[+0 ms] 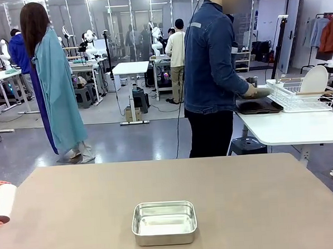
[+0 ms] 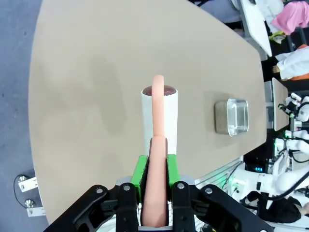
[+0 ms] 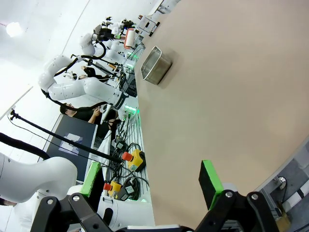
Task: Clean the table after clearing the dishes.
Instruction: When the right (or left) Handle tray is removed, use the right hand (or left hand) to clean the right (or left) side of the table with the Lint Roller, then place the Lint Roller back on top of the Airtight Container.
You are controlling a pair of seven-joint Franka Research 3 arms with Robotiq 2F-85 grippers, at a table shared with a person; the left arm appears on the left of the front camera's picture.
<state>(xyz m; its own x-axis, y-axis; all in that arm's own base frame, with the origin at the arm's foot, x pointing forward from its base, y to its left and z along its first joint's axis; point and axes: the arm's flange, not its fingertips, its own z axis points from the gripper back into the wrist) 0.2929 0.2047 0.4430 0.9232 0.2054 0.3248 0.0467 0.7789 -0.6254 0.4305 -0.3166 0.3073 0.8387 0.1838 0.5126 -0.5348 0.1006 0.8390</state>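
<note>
Since the dishes are already off the table, the wiping step is judged to be the one in hand.

Left gripper point(image 2: 154, 176): the jaws are seen clamped tight on the salmon-pink handle of a lint roller point(image 2: 159, 113); its white roll is held out over the beige top near the left edge.

Right gripper point(image 3: 152, 181): the green-padded fingers are seen spread wide with nothing between them, held off the table's edge.

Table point(image 1: 260, 197): the matte top is seen bare except for a small steel pan point(image 1: 164, 222) near the robot's side, around the middle.

Roller in front view: the roll point(image 1: 3, 203) is seen at the far left edge, just above or on the surface; contact cannot be told.

Dishes point(image 1: 314, 80): a white plate is seen standing in the wire rack point(image 1: 290, 95) on the white side table beyond, with a dark tray point(image 1: 259, 107) beside it, where a person point(image 1: 211, 72) is occupied.

Next move: the roll is judged to need lowering flat and being drawn across the top, with the pan skirted.
</note>
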